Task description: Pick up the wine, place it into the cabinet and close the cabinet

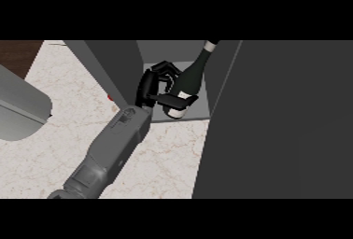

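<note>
— Materials and shapes first?

— Pale counter (62,126), stone-like, matt, veined in beige and rust. On it a dark grey cabinet (103,65): plain flat slab walls, a lighter grey floor inside. Broad charcoal door panel (276,121), smooth and featureless, covering the counter's right side. At the counter's left edge a smooth grey rounded shape (17,107), cut off by the view; cannot tell what. Brown wood-grain strip (17,51) past the counter's far left corner. Tiny red speck (110,98) on the counter beside the cabinet's left wall, too small to name.

— And the bottle?

— Glossy and near black, the wine (189,77): long slim neck, rounded shoulders, a white band close to the base. Tilted, not upright, neck leaning toward the far right of the cabinet's opening, base low near the front edge of the cabinet floor. Cannot tell whether touching that floor or just above it.

— The hand?

— Only the left hand (148,88) in sight, black, at the end of a boxy grey forearm (114,144) rising from the counter's near left. Clamped on the wine: thumb (172,98) laid straight across the lower body just above the white band, fingers (164,70) curled in beside the bottle's left flank.

— Bottle relative to the hand, then?

— Pressed against the hand's right side, inside the opening, neck well beyond the fingertips, base just below the thumb.
</note>
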Tool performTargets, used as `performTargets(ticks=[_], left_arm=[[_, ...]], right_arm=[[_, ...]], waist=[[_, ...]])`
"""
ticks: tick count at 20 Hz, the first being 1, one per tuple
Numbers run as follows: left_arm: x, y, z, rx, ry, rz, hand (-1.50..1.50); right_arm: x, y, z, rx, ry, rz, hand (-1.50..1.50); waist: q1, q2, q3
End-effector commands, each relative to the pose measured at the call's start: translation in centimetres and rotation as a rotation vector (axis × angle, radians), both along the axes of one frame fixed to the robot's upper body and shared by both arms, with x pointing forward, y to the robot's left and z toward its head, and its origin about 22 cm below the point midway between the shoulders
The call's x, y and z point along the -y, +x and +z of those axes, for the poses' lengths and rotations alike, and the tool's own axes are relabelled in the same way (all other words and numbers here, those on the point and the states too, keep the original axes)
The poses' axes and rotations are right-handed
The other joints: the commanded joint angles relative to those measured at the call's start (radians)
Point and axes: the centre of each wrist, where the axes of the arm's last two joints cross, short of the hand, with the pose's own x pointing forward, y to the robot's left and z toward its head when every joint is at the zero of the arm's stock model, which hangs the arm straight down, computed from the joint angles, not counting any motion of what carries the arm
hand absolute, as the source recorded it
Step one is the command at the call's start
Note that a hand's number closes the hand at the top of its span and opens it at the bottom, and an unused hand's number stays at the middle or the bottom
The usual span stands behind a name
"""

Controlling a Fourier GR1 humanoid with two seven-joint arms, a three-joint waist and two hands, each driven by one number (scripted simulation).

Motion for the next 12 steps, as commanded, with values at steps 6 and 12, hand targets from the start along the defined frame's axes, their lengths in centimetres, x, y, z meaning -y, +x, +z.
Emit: performTargets(ticks=[6, 12], left_arm=[[0.6, 2.4, 2.0, -0.063, 0.02, 0.105, 1.5], [-0.4, 2.3, 0.7, -0.119, -0.005, 0.134, 1.5]], right_arm=[[0.4, -2.1, 2.5, 0.002, 0.095, 0.088, -1.5], [0.4, -2.0, 2.1, -0.012, 0.11, 0.08, -1.5]], waist=[[-0.029, 0.013, -0.001], [-0.029, 0.017, -0.001]])
